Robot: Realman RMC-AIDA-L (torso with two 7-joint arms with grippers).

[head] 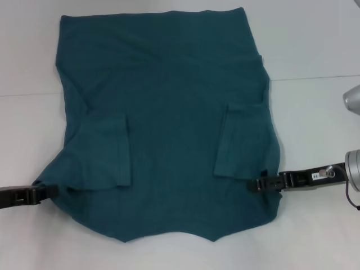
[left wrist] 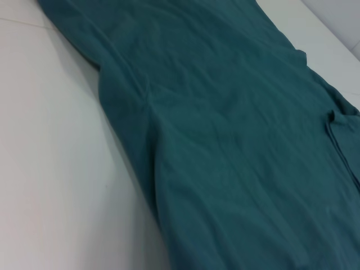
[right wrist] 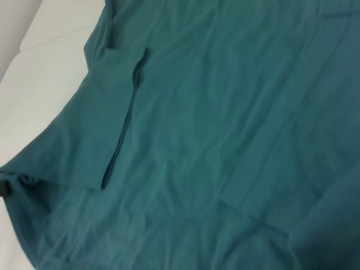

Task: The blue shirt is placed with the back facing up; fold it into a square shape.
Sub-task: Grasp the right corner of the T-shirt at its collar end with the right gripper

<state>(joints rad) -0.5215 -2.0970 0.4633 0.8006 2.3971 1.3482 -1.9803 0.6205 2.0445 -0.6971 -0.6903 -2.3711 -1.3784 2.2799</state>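
Two sleeves are already folded inward on the blue shirt (head: pixel 169 129), spread back-up on the white tabletop (head: pixel 315 50); the left pincer (head: pixel 38 192) sits at the near left edge, seemingly pinching cloth, though I cannot tell for certain; the right pincer (head: pixel 264 184) is open at the near right edge; lengthwise folding into a square remains.

No readable text, labels, brands or numbers appear in any view. A small white tag on the right gripper's (head: pixel 264 184) wrist section carries marks too small to make out. The blue shirt (head: pixel 169 124) shows only plain fabric.
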